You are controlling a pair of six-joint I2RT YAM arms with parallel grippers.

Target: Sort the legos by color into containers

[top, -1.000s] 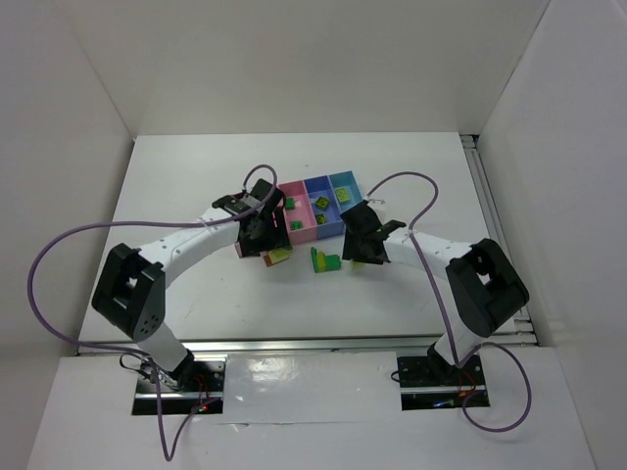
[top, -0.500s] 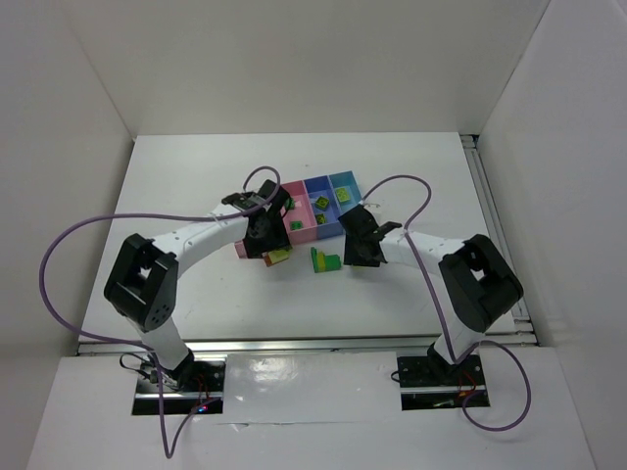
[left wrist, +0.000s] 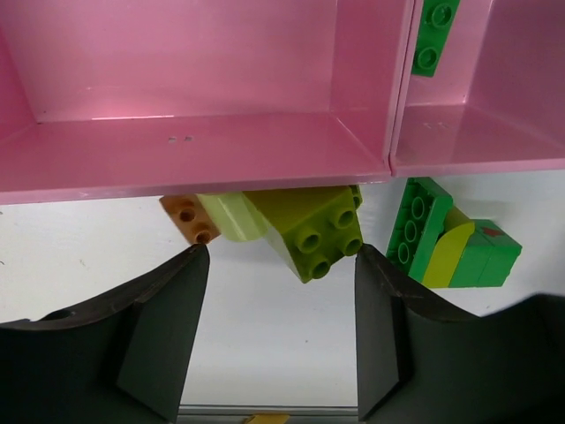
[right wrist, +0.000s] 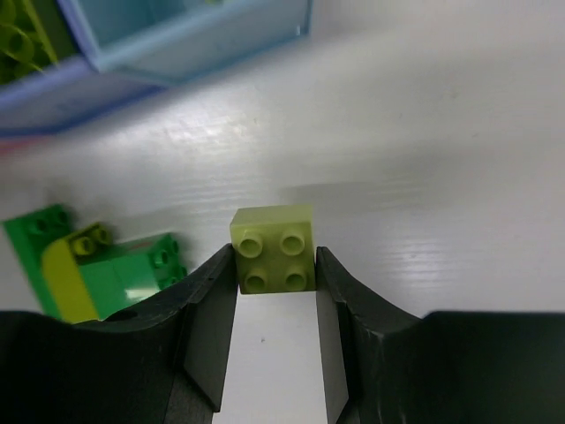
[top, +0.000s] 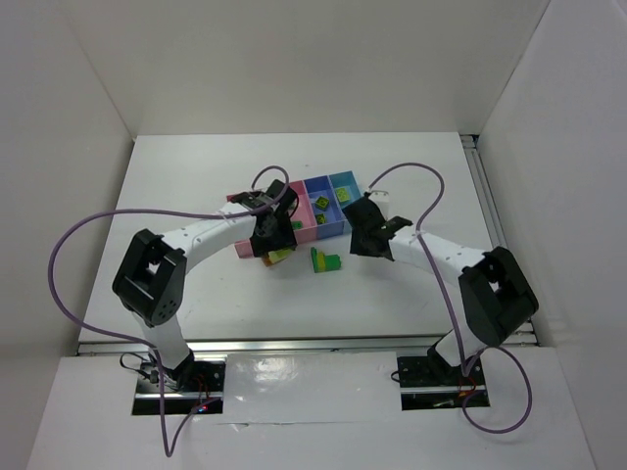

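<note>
My right gripper [right wrist: 275,267] is shut on a pale lime brick [right wrist: 273,246], studs facing the camera; in the top view this gripper [top: 368,241] hangs just right of the containers [top: 338,227]. My left gripper [left wrist: 282,256] is open. Its fingertips flank an olive-lime brick [left wrist: 313,231] that lies against the large pink compartment's front wall [left wrist: 177,150], beside a pale yellow brick [left wrist: 231,217] and an orange one [left wrist: 189,217]. A green and yellow cluster of legos [top: 325,260] sits on the table between the two grippers. A dark green brick [left wrist: 434,35] lies in the narrow pink compartment.
The periwinkle compartment [top: 318,188] and the light blue one [top: 344,180] each hold small lime and green bricks. White enclosure walls stand on the left, the back and the right. Purple cables arc over both arms.
The right gripper has closed on the pale lime brick and shifted slightly up and right. The left gripper has slid right along the pink compartment's front to the bricks there, its jaws a little narrower.
</note>
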